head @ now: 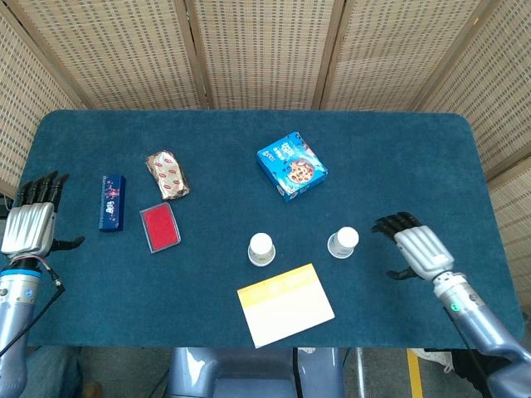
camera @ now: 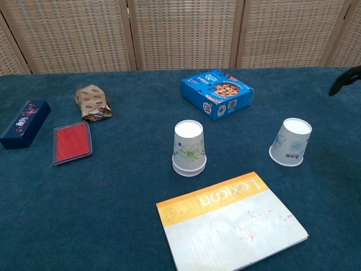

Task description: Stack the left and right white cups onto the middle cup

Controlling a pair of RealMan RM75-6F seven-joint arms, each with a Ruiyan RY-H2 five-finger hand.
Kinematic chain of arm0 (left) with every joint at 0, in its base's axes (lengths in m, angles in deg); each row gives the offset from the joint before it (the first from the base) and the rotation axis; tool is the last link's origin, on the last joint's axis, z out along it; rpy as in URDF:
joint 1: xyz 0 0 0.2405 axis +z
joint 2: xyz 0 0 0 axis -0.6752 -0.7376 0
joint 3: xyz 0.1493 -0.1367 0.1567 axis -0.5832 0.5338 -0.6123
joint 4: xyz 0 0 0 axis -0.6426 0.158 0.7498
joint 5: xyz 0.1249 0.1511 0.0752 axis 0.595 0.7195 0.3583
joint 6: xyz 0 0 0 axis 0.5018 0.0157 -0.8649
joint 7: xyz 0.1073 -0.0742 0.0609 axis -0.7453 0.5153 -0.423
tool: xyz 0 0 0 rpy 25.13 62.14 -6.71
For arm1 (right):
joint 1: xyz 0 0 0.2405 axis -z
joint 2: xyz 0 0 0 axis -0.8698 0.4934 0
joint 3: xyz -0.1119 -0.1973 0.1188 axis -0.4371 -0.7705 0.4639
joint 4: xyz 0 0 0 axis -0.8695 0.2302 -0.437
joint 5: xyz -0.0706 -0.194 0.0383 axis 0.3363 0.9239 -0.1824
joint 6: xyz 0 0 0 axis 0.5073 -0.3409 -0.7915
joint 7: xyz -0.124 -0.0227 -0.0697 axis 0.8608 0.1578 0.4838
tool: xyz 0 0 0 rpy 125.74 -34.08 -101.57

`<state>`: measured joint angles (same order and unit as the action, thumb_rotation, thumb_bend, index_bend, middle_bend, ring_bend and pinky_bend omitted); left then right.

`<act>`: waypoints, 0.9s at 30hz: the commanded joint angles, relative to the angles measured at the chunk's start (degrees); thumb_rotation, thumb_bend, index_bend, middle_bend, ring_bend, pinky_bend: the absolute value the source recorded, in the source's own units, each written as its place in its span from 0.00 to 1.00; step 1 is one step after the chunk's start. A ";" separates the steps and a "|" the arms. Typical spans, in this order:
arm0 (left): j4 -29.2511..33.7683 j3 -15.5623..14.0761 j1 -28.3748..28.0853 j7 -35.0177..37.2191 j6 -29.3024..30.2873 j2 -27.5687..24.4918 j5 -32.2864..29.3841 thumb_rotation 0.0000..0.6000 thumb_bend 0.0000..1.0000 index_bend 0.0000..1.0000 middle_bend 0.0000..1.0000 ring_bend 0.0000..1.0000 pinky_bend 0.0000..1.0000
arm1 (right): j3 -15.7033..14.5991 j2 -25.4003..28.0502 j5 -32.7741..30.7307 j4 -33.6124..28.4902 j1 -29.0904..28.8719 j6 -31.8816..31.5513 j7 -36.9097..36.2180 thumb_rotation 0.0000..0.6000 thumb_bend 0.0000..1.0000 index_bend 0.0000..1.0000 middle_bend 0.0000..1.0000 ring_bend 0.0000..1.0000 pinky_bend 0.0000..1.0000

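The left hand (head: pixel 29 225) hangs at the table's (head: pixel 415 157) 9 o'clock edge, fingers straight and slightly apart, holding nothing. Just right of it lies a dark blue box (head: pixel 111 201), then a red case (head: pixel 159 227) with a foil packet (head: pixel 168 174) at its 12 o'clock.

Near the table's middle stands the stack (camera: pixel 189 148): one white cup set upside down over another, so two rims show at the base in the chest view. What lies under it cannot be seen. At the stack's 1 o'clock sits a blue cookie box (head: pixel 291 165), closed; at its 5 o'clock lies a yellow-and-white booklet (head: pixel 285 303).

The right cup (camera: pixel 291 141), also upside down, stands alone at the stack's 3 o'clock, well apart from it. The right hand (head: pixel 415 249) hovers just beside that cup at its 3 o'clock, fingers spread and curved, empty, not touching it.
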<state>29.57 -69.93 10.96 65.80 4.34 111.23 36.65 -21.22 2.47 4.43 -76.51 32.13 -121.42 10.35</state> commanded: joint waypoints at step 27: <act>1.03 3.32 4.16 -1.68 -4.90 -0.24 4.82 1.00 0.00 0.00 0.00 0.00 0.00 | 0.70 -13.03 -27.01 8.88 -16.20 13.18 19.16 1.00 0.22 0.38 0.39 0.30 0.23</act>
<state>30.59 -66.66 15.08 64.15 -0.50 110.99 41.44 -20.30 -10.20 -22.28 -68.04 16.16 -108.16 29.49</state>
